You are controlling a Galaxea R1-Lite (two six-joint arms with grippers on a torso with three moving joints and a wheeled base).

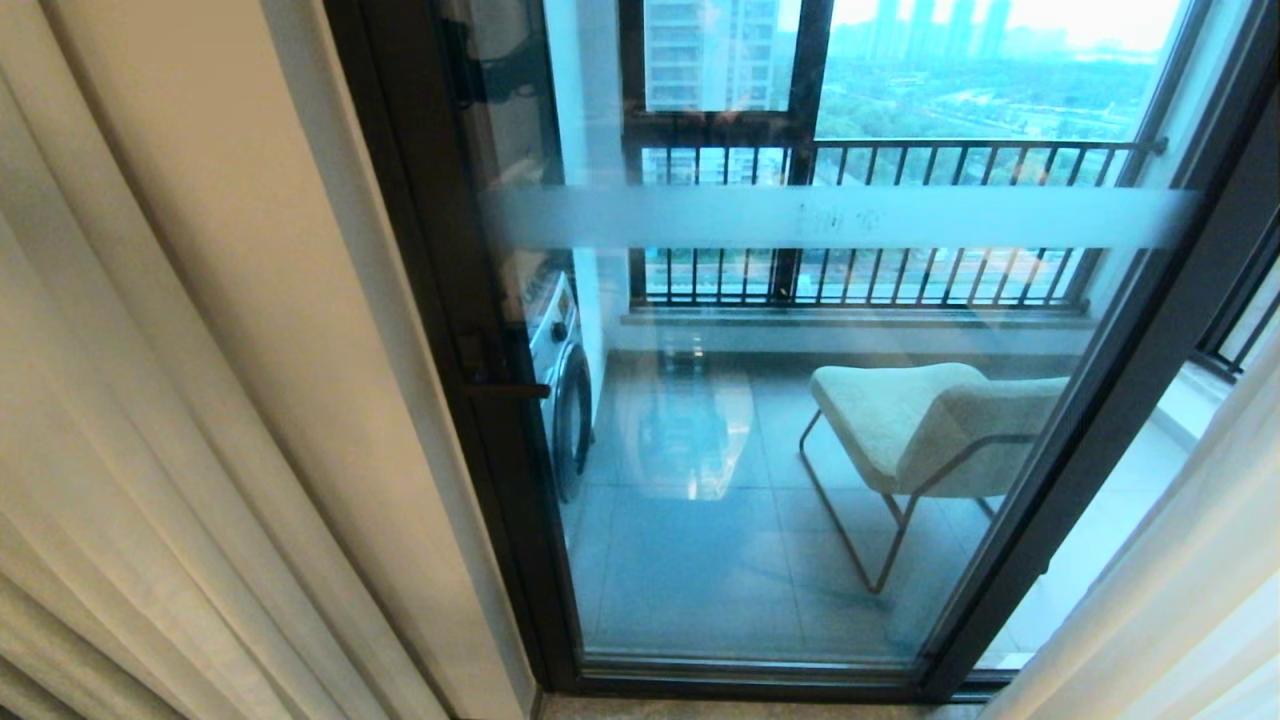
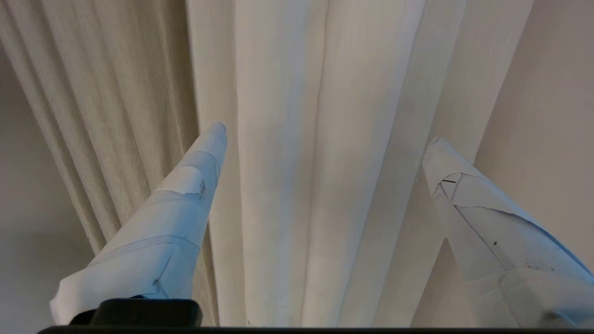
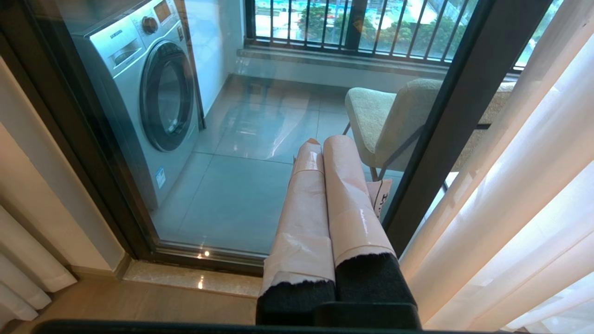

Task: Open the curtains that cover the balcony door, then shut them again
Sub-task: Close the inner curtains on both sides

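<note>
The beige curtains [image 1: 150, 420] hang bunched at the left of the balcony door [image 1: 800, 420], whose glass with its frosted band is uncovered. A white sheer curtain [image 1: 1180, 600] hangs at the right edge. In the left wrist view my left gripper [image 2: 327, 132] stands open, its taped fingers [image 2: 185, 204] spread wide on either side of pale curtain folds [image 2: 287, 162] without pinching them. My right gripper [image 3: 325, 141] is shut with nothing in it, low in front of the glass near the dark door frame [image 3: 455, 116]. Neither arm shows in the head view.
Behind the glass stand a washing machine [image 3: 144, 88] at the left and a cream chair [image 1: 930, 420] on the tiled balcony floor. A black railing [image 1: 880, 220] crosses the far window. A stone threshold [image 3: 185, 278] runs along the foot of the door.
</note>
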